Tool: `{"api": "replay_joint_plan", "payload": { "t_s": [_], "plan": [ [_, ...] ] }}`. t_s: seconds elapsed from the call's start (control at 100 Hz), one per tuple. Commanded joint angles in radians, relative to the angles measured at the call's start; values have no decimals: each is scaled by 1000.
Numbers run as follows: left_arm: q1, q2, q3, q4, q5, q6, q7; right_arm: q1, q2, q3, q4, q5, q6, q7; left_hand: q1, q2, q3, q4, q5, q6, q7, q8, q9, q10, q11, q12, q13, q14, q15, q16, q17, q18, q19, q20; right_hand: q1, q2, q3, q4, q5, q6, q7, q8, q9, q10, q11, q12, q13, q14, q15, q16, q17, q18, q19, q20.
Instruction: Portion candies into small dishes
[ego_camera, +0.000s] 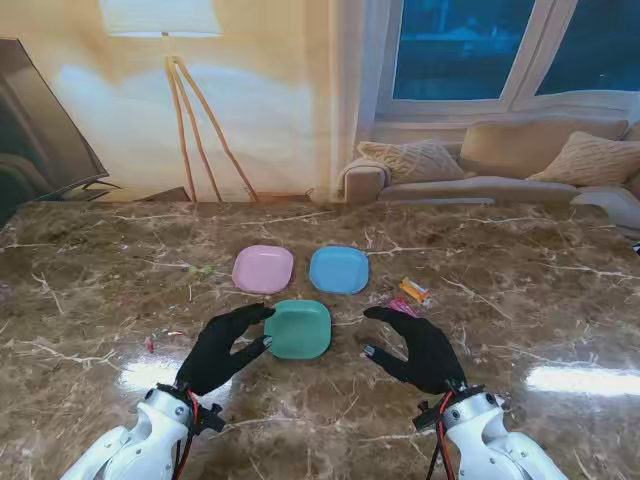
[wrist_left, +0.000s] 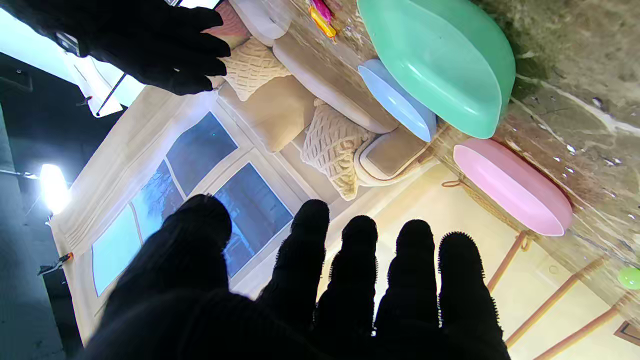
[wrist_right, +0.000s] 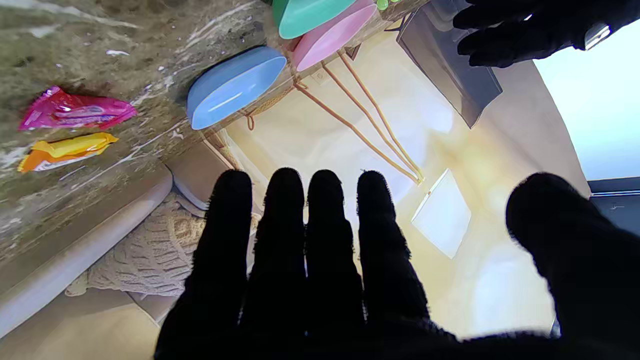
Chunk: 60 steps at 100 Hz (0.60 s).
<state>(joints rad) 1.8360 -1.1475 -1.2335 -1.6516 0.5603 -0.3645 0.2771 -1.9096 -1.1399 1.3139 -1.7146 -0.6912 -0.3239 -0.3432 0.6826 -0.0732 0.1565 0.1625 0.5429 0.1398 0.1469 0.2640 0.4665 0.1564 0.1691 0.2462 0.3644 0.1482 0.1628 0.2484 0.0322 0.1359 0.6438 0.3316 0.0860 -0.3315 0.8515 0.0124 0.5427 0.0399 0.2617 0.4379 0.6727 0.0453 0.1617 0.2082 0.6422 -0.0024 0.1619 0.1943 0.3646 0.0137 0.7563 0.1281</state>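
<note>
Three small dishes stand mid-table: a pink dish (ego_camera: 263, 268), a blue dish (ego_camera: 339, 269) and, nearest me, a green dish (ego_camera: 300, 328). All three look bare. My left hand (ego_camera: 225, 347) hovers open just left of the green dish, fingertips close to its rim. My right hand (ego_camera: 417, 347) is open to the dish's right, holding nothing. A pink candy (ego_camera: 404, 307) and an orange-yellow candy (ego_camera: 414, 291) lie just beyond the right hand's fingers. In the right wrist view the pink candy (wrist_right: 75, 112) and the orange-yellow candy (wrist_right: 65, 151) lie side by side.
A green candy (ego_camera: 203, 270) and other small bits lie left of the pink dish; a small red-pink piece (ego_camera: 150, 344) lies nearer me on the left. The marble table (ego_camera: 520, 330) stretches wide to both sides. A sofa and a floor lamp stand beyond the far edge.
</note>
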Motion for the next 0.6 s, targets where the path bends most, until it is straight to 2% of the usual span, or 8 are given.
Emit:
{"api": "replay_joint_plan", "payload": {
  "t_s": [0.0,0.34,0.59],
  "plan": [
    [6,1,4,-7,0,9,-6,-10,0,1,1,0,4,11,-7,38,-30,-21,-19,5,-12,-26,-27,18,-13,-7,-12,-7,-17,-9,-6,-15,8,5,13,7,-2,-31,-19,-28,-7,10,8,-20,-8,15,2,0,-9,13,-9,1,21,23],
    [1,5,-4,-28,-3,32,-31,-3,-1,15,-1,-1,15,12,-6,39,-32,-21,-18,4,-13,-26,-28,16,-13,-8,-13,-7,-17,-11,-6,-12,2,2,16,6,-1,-30,-16,-31,-8,13,10,-23,-13,20,4,1,-12,16,-6,2,18,35],
    [-8,6,7,-14,9,21,-25,43,6,40,29,18,24,71,-6,39,-33,-21,-18,3,-13,-26,-28,15,-13,-8,-14,-9,-17,-11,-6,-13,2,2,23,6,9,-30,-7,-37,-4,16,18,-25,-11,24,14,-1,-8,19,4,4,24,45]
  ]
}}
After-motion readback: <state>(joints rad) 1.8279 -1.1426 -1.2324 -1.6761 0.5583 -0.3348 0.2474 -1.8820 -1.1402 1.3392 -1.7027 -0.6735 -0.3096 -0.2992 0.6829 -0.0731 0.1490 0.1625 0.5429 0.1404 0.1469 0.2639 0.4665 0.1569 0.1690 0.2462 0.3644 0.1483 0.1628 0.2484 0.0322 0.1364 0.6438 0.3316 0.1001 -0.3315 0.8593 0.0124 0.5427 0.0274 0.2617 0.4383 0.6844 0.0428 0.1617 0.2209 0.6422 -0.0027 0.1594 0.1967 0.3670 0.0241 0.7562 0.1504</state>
